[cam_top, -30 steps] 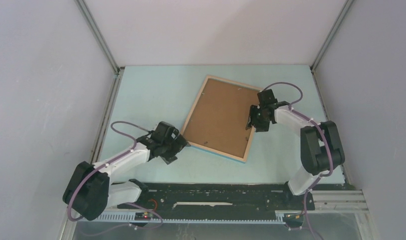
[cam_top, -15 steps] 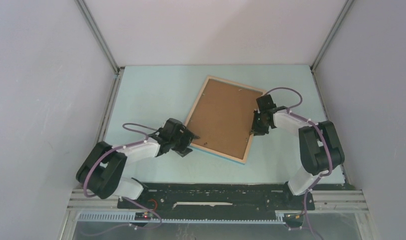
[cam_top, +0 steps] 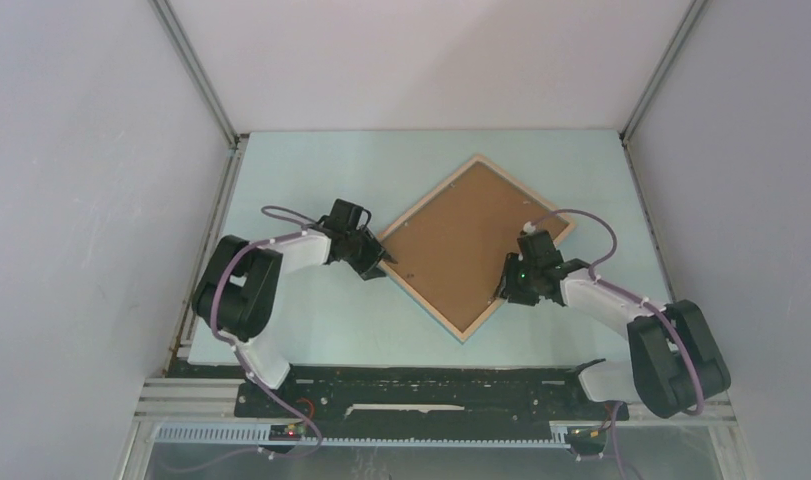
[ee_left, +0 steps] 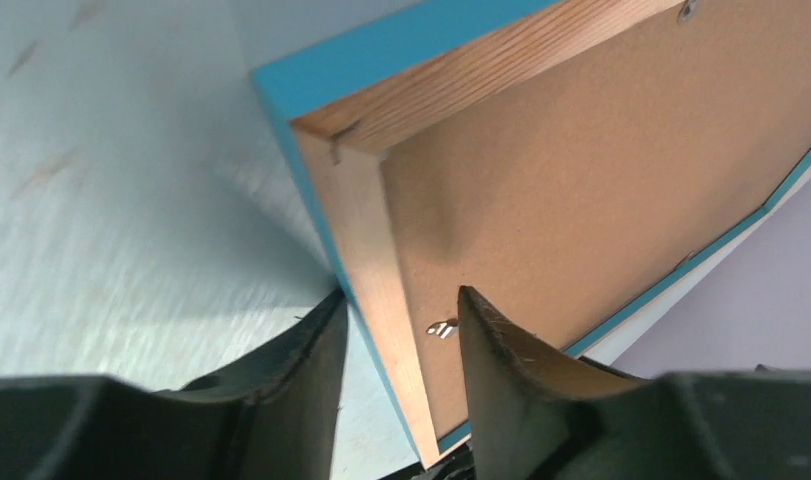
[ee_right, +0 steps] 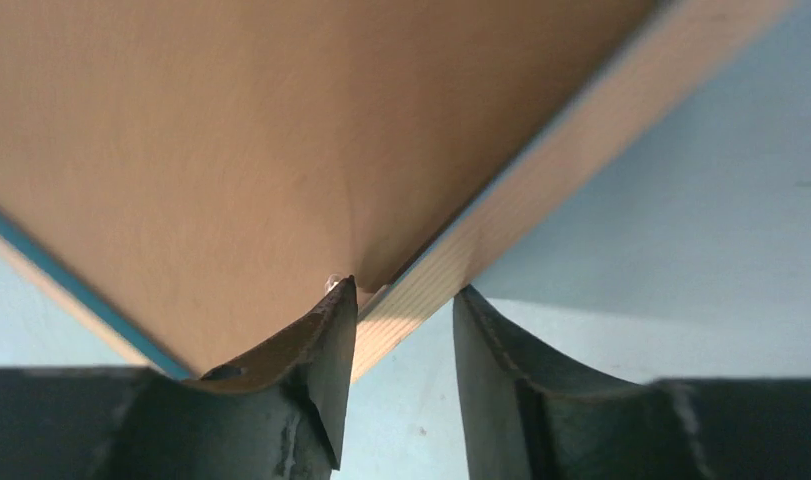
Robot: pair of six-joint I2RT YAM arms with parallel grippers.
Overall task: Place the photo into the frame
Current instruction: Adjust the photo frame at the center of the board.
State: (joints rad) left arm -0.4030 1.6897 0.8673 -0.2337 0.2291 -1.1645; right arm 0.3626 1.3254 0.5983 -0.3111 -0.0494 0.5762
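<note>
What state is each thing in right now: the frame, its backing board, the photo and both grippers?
frame, back side up, one corner pointing toward the arms, between the grippers' fingers at two adjacent rails.
backing board, seated in the back of the frame.
left gripper, fingers closing across one wooden rail of the frame.
right gripper, fingers partly open across the adjacent rail.
photo, not in view.

Pale blue table (cam_top: 311, 180) inside plain, seemingly lilac-grey walls (cam_top: 81, 200).
</note>
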